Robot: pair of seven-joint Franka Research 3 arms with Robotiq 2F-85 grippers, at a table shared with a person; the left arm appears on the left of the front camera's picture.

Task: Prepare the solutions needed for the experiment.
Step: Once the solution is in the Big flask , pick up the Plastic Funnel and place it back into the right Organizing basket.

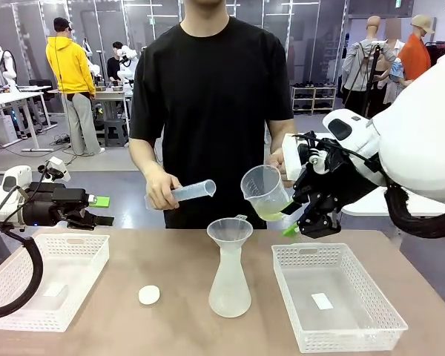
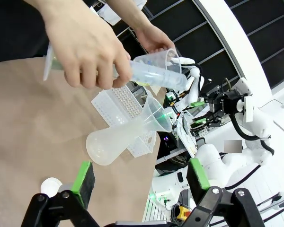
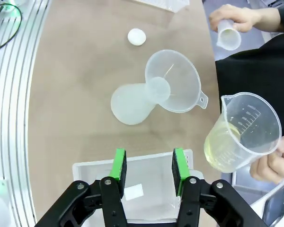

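The risk I see sits on my right side. In the front view my right jaws hang just beside the beaker [image 1: 265, 189] that the person's hand [image 3: 274, 163] tips toward the funnel [image 1: 230, 230], so any drift of mine could knock it and send the pour over the counter [image 1: 170, 259]. The funnel only rests in the neck of the flask [image 1: 230, 285] (a light, easily tipped thing, I judge), so a fast stream or a bump could tilt it. The person's other hand [image 1: 162, 189] holds a measuring cylinder [image 1: 191, 191] near the same spot, crowding it. My left jaws and my right jaws both stand apart, gripping nothing. The solution [image 3: 222, 153] is pale yellow, clear and watery. It forms a shallow pool in the low side of the tilted beaker, held in the air beside the funnel and not yet in the flask.
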